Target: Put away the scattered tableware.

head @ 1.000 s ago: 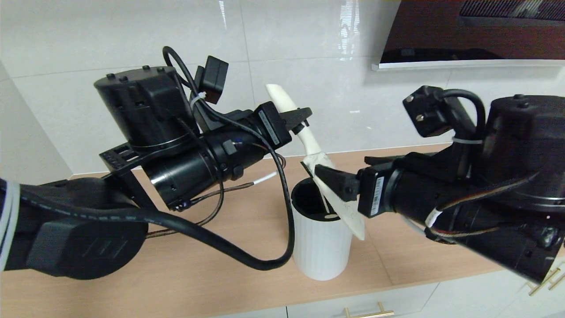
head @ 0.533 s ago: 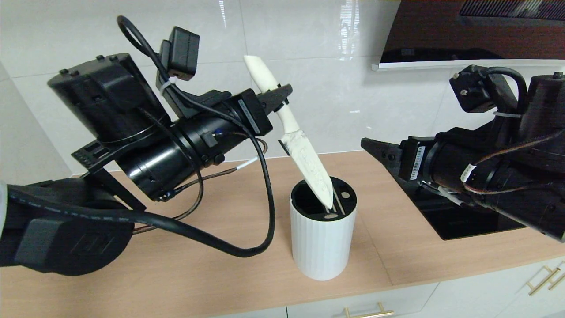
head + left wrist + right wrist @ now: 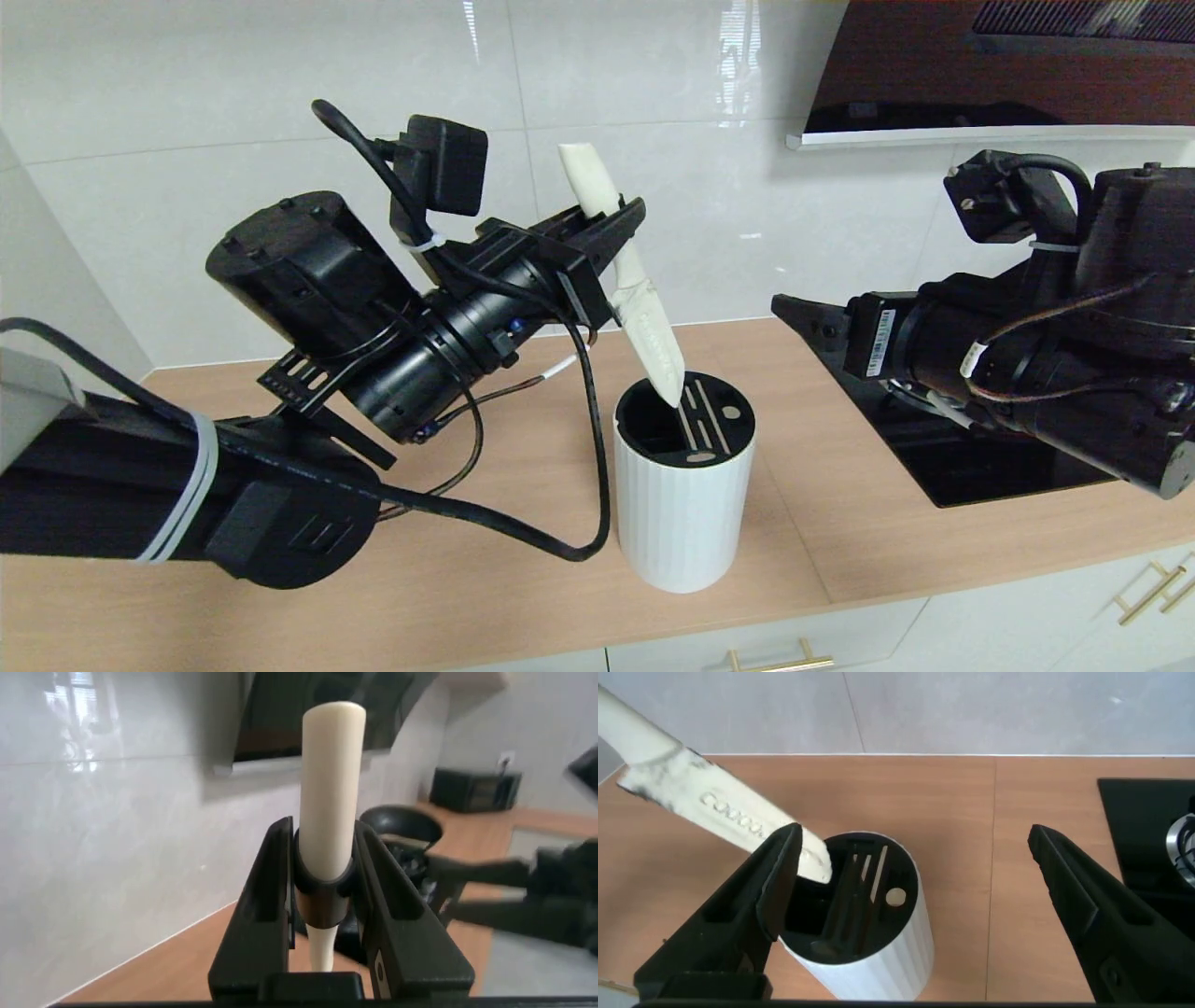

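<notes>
Knife (image 3: pixel 651 341) over slotted holder (image 3: pixel 684 523), cooktop (image 3: pixel 948 471) beside

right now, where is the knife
Centre of the head view: the left gripper holds the knife by its handle, blade tip at the open top of the white holder.

Wall (image 3: pixel 709 112): large glossy white tiles, thin grey grout lines, streaks of reflected light high up. Table (image 3: pixel 448 597): light wood-tone top running along the wall. Black glass cooktop (image 3: pixel 971 481) set flush into it on the right. Dark range hood (image 3: pixel 980 65) above that, pale strip along its lower edge. Under the table edge, white drawer fronts (image 3: pixel 840 625) with brass-coloured bar handles (image 3: pixel 780 664). Farther along, a black pan (image 3: pixel 402 826) and a dark boxy appliance (image 3: pixel 472 789).
</notes>
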You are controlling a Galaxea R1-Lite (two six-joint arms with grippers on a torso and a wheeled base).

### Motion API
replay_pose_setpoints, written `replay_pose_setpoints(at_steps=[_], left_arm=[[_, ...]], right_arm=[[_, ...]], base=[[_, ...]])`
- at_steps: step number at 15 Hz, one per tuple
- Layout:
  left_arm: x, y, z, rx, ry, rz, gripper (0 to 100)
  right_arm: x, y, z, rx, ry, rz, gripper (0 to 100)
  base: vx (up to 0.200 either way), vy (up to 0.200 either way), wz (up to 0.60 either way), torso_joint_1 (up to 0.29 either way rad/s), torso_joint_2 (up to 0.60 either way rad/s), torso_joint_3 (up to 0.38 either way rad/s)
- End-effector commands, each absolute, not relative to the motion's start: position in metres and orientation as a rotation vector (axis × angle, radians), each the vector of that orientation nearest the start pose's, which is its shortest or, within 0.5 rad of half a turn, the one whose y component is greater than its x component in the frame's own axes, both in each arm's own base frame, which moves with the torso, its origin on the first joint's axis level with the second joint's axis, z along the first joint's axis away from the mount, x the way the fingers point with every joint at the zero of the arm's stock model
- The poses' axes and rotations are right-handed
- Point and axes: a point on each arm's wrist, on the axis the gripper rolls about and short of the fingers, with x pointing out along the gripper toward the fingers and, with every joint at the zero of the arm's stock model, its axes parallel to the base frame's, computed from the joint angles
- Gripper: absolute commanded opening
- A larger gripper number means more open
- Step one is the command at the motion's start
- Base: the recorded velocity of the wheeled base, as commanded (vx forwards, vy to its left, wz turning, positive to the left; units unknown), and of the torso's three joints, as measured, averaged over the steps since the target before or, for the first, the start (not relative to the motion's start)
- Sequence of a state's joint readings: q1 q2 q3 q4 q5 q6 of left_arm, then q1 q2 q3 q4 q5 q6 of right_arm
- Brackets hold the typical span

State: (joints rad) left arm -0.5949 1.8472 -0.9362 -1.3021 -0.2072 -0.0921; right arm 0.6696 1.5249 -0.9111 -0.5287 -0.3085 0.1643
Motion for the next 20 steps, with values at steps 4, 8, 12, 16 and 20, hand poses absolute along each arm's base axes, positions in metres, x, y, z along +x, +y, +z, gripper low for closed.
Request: replay_pose_setpoints(at_steps=[4, 8, 12, 16, 20], left_arm=[[0.275, -0.198, 0.234, -0.139, -0.359, -0.821, 0], [0.271, -0.199, 0.229, -0.107, -0.327, -0.827, 0], [0.269, -0.2, 0.222, -0.09, -0.291, -0.832, 0], [0.263, -0.204, 0.216, -0.08, -0.241, -0.853, 0], [0.264, -0.212, 0.202, -0.072, -0.194, -0.869, 0]], right_arm=[[0.222, 0.167, 0.248, 0.115, 0.118, 0.35, 100], [0.222, 0.167, 0.247, 0.114, 0.12, 0.352, 100], [0.223, 0.168, 0.246, 0.111, 0.125, 0.353, 100], [0.224, 0.168, 0.245, 0.109, 0.128, 0.349, 100], [0.224, 0.169, 0.244, 0.108, 0.131, 0.351, 100]], base=[[0.0, 0.0, 0.0, 0.0, 0.0, 0.0], [0.0, 0.0, 0.0, 0.0, 0.0, 0.0], [0.0, 0.0, 0.0, 0.0, 0.0, 0.0], [0.0, 0.0, 0.0, 0.0, 0.0, 0.0], [0.0, 0.0, 0.0, 0.0, 0.0, 0.0]])
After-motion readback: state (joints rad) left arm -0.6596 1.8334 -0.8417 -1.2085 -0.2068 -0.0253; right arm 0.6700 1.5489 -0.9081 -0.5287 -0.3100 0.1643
